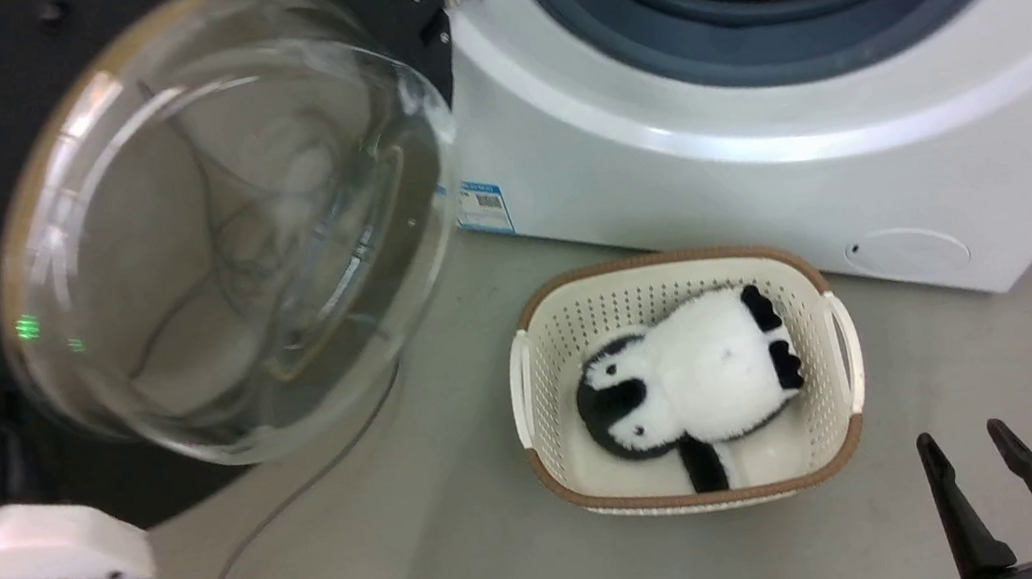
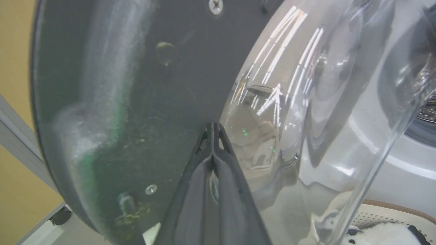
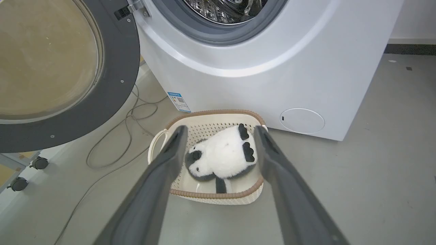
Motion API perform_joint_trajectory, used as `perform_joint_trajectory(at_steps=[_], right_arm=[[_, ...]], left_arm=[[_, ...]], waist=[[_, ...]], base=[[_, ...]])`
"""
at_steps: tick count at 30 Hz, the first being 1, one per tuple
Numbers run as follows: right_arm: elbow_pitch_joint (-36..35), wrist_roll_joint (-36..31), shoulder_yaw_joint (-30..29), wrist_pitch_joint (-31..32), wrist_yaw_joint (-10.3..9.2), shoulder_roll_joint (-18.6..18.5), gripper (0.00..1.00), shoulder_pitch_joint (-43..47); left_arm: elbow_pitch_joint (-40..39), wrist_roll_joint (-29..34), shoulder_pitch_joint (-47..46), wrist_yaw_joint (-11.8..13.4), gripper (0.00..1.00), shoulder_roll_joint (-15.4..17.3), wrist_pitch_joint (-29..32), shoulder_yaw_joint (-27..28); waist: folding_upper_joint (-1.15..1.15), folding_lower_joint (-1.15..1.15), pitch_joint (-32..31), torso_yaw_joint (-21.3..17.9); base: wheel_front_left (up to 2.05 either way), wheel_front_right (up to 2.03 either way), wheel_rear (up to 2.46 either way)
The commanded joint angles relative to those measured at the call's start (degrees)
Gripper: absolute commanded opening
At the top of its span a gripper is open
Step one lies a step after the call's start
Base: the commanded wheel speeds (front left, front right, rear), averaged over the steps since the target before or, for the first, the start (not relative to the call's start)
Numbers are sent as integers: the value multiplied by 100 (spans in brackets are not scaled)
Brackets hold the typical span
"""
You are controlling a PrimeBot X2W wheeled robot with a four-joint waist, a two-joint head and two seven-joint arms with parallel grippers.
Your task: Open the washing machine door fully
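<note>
the door [image 1: 215,231] stood swung well out on its hinge, to the left of the washer [image 1: 758,144], leaving the drum mouth uncovered. the left gripper [image 2: 213,136] had its fingers pressed together with nothing between them, tips at the door's dark inner ring just beside the glass bowl; contact could not be confirmed. the right gripper [image 3: 218,131] hung with fingers spread wide and empty to the right of the basket [image 3: 218,195]. the door appeared rigid and probably fairly heavy, free to pivot only about its hinge. the glass bowl looked smooth, slippery and breakable, so it was judged unfit for loading. the preferred contact point was the dark ring, toward the edge far from the hinge, where leverage was greatest. closed tips risked skidding on the glossy face.
</note>
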Motion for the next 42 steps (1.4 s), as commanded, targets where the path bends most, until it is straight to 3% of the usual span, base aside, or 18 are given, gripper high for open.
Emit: perform_joint_trajectory(at_steps=[1,8,16,30,42], right_arm=[[-37,-4,-3,10,5,-61,100,-84],[-112,3,-46,52,5,-144,100,-134],[-128,14,-52,70,5,-168,100,-185],[25,28,-73,-106,5,-68,100,-218],[-88,-71,-136,-426,5,-93,100,-158]], left_arm=[[146,-50,-173,0,0,120,-46,123],[827,-341,-658,-63,0,475,-189,590],[1314,-447,-954,-157,0,765,-279,755],[1431,-297,-863,-362,0,713,-364,310],[454,-5,-288,-573,0,381,-274,-543]], waist=[[0,-1,93,-61],[0,-1,287,-177],[0,-1,381,-265],[0,-1,107,-321],[0,-1,-776,-596]], base=[[0,0,0],[0,0,0],[0,0,0],[0,0,0],[0,0,0]])
